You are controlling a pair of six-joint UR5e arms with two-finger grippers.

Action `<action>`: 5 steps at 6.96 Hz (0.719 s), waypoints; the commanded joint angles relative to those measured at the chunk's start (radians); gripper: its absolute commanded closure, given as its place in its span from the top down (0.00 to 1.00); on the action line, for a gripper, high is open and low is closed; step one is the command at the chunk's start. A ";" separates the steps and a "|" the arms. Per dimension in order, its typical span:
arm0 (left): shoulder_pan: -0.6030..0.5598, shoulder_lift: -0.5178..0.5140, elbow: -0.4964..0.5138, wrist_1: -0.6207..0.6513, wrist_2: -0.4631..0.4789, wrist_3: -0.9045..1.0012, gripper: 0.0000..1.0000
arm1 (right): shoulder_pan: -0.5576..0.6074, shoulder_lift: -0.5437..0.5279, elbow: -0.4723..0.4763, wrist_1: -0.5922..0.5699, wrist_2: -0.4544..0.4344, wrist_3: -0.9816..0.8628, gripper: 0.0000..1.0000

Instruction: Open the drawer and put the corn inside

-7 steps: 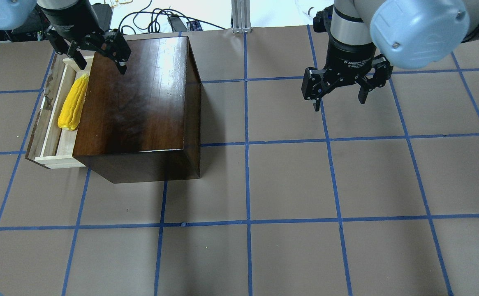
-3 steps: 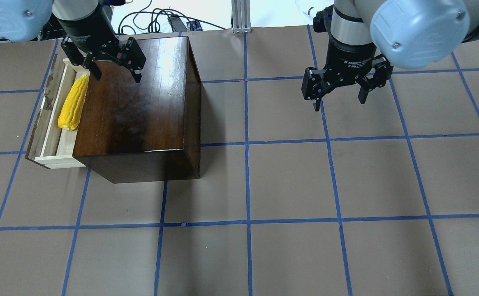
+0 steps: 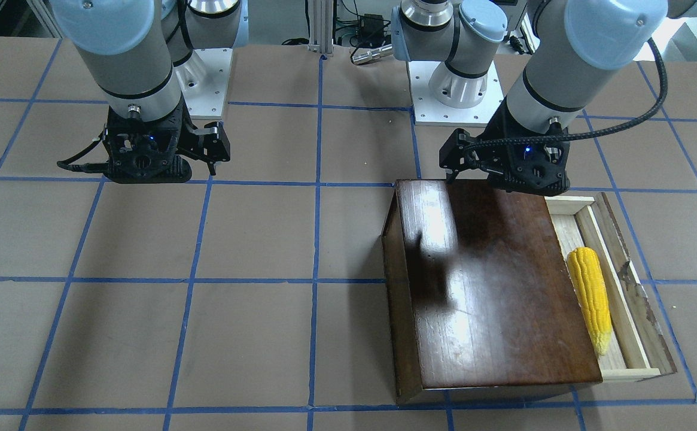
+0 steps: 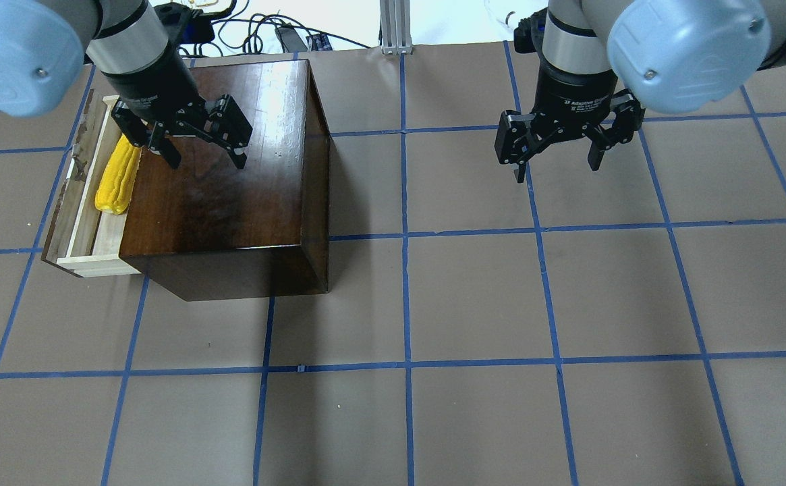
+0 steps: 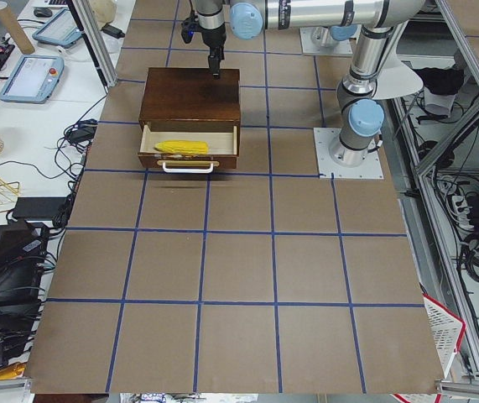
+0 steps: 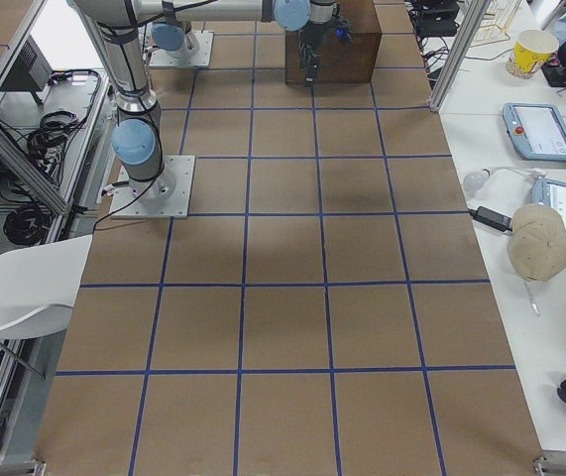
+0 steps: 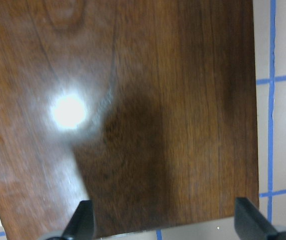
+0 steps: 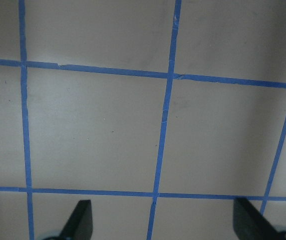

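The drawer stands pulled out of the left side of the dark-brown cabinet. The yellow corn lies inside it, lengthwise; it also shows in the front-facing view. My left gripper is open and empty. It hovers above the cabinet's top near its far left part, just right of the corn. Its wrist view shows the glossy cabinet top between the open fingertips. My right gripper is open and empty, above bare table far right of the cabinet.
The table is brown paper with a blue tape grid. Cables and an aluminium post lie beyond the far edge. The drawer's white handle faces the table's left end.
My left gripper has moved from over the drawer's far end to the right and nearer, and is now over the cabinet top. The corn, the drawer and the right arm have not moved.
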 commanded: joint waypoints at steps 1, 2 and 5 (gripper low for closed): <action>0.000 0.017 -0.012 0.007 0.015 -0.005 1.00 | 0.000 0.000 0.000 0.000 0.000 0.000 1.00; 0.001 0.017 -0.001 0.007 0.018 -0.007 1.00 | 0.000 0.000 0.000 0.000 0.000 0.000 1.00; 0.003 0.014 0.000 0.008 0.018 -0.017 1.00 | 0.000 0.000 0.000 0.000 0.000 0.001 1.00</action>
